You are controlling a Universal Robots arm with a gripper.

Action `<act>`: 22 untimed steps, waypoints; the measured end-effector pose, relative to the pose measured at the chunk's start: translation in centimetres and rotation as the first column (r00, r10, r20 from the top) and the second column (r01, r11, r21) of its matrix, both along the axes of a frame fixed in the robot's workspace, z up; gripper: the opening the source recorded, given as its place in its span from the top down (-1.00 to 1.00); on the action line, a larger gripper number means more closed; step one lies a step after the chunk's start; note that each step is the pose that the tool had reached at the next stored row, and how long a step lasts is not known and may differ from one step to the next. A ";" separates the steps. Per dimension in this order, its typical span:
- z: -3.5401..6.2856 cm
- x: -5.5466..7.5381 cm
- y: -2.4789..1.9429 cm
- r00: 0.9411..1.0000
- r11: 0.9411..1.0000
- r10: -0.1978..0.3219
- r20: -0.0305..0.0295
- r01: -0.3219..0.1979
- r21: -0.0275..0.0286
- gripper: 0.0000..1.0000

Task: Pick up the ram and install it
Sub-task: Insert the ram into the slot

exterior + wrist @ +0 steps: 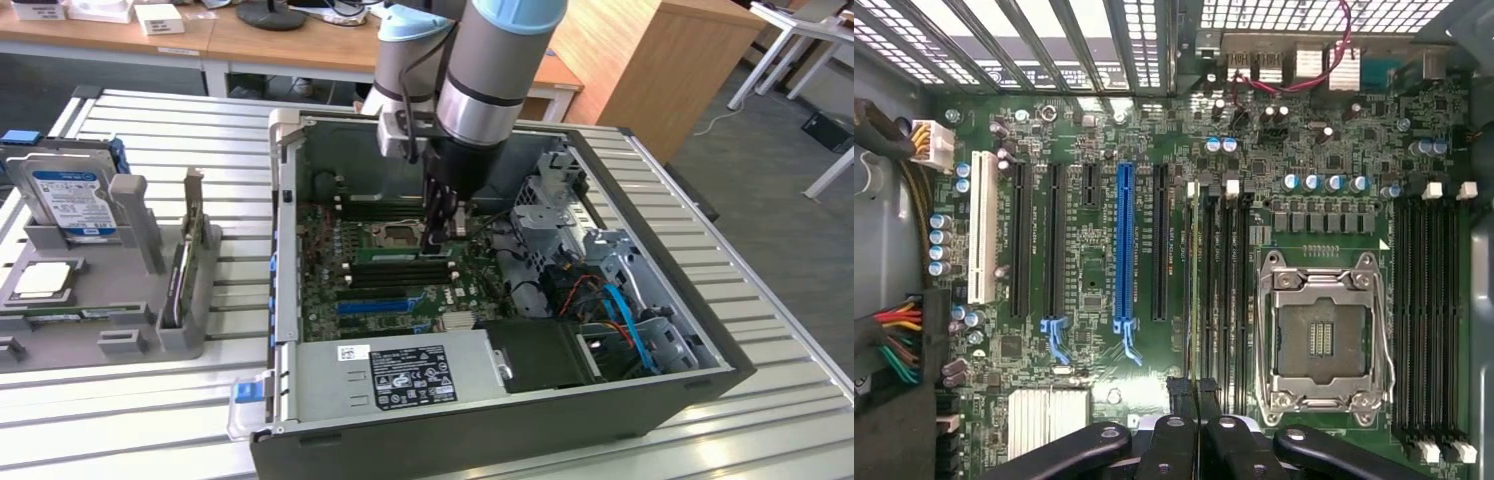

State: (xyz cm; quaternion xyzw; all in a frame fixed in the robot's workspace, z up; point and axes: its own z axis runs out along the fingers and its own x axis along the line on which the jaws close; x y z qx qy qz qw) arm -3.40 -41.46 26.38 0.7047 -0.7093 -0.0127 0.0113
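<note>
At the exterior view's left, a grey holder on the slatted worktop carries a hard drive with a blue and white label whose print is too small to read. Next comes the open computer case, where a black sticker on the power supply bears white print, also unreadable. Past the blue slot on the green board, the arm reaches down into the case and the gripper stands with its fingers together at the memory slots. The ram is held on edge between the fingertips, just above a slot there. In the wrist view the ram stands between the blue slot and the empty processor socket.
</note>
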 end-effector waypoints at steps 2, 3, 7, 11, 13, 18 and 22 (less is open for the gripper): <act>-0.16 0.0 0.00 1.000 1.000 0.000 0.000 0.000 0.000 0.77; -0.31 0.0 0.00 1.000 1.000 0.000 0.000 0.000 0.000 0.77; -0.46 0.0 0.00 1.000 1.000 0.000 0.000 0.000 0.000 0.77; -0.50 0.0 0.22 1.000 1.000 0.000 0.000 0.000 0.000 0.77; -0.51 0.0 0.25 1.000 1.000 0.000 0.000 0.000 0.000 0.77; -0.86 0.0 0.25 1.000 1.000 0.000 0.000 0.000 0.000 0.77; -1.00 0.0 0.25 1.000 1.000 0.000 0.000 0.000 0.000 0.77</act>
